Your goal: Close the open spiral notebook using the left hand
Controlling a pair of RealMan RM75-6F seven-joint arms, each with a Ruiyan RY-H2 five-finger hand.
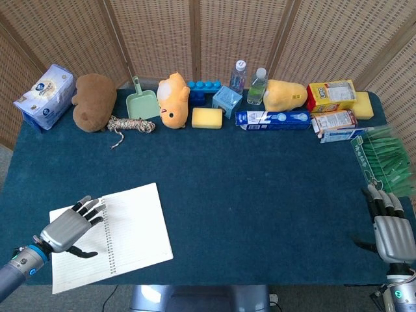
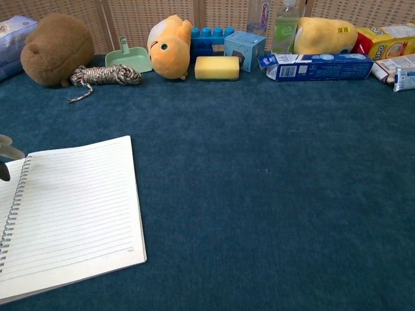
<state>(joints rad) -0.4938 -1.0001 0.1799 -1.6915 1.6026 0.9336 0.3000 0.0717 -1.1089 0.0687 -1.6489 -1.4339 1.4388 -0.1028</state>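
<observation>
Wicker screen [image 1: 195, 32] behind blue table [image 1: 260, 195]

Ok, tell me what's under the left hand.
The left hand is over the left page of the open spiral notebook, fingers apart by the spiral binding. The patch of page beneath the palm is covered, and contact cannot be told.

Lying open at the front left of the counter [image 1: 260, 195]: notebook [image 1: 123, 231], with left hand [image 1: 64, 231] hovering over its left page. Sitting at the front right edge: right hand [image 1: 390, 234]. Lining the back edge, left to right: tissues [image 1: 44, 96], rope [image 1: 130, 124], sponge [image 1: 207, 117], bottles [image 1: 257, 86].
</observation>
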